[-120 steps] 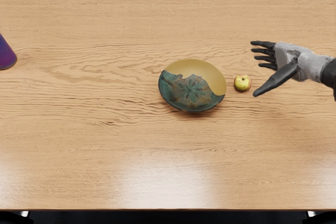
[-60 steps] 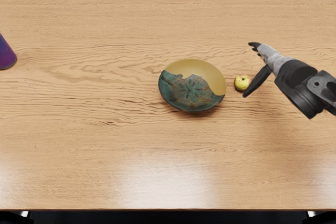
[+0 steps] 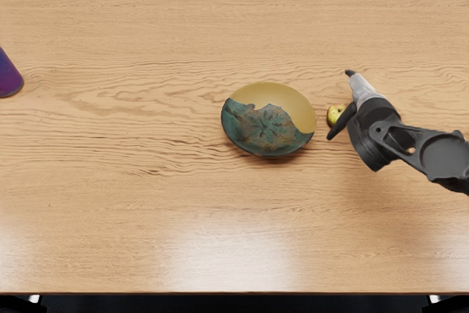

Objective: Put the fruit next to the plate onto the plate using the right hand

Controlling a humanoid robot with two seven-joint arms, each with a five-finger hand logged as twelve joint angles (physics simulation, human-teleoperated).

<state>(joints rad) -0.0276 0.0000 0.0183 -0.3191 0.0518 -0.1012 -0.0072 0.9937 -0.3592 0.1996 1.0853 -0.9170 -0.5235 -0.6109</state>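
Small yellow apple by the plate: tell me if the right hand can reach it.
Probably yes: the right hand sits right at the small yellow apple, nothing between them; the teal-and-yellow plate lies on its other side.

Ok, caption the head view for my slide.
Right hand closing in on the yellow fruit, which lies on the wooden table beside the plate.

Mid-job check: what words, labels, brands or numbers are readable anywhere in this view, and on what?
None: no readable text in the head view.
The plate shows only a teal and yellow glaze pattern; the fruit, the purple object at the left edge, the table and the right hand carry no lettering.
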